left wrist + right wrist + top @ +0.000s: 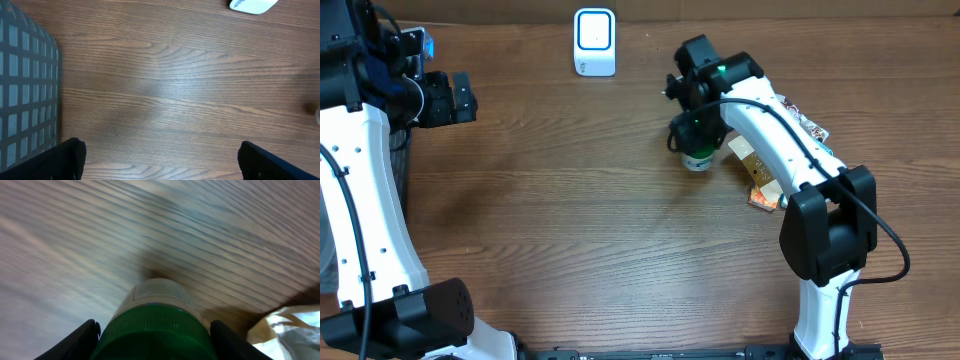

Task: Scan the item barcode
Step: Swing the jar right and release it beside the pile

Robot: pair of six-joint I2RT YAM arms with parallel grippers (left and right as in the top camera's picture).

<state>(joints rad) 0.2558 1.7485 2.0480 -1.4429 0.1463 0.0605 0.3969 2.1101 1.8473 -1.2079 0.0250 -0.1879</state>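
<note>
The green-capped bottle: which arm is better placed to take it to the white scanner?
Right. The right gripper clasps the bottle by its green cap, not far from the scanner. The left gripper hangs open and empty, far off beside a mesh basket.

Brown wood-grain table (570,220), soft glare on its surface, grey wire-mesh basket (25,85) at left edge.

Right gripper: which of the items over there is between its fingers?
The green-capped bottle, gripped at its cap by the right gripper; the snack packets lie flat beside it, outside the fingers.
</note>
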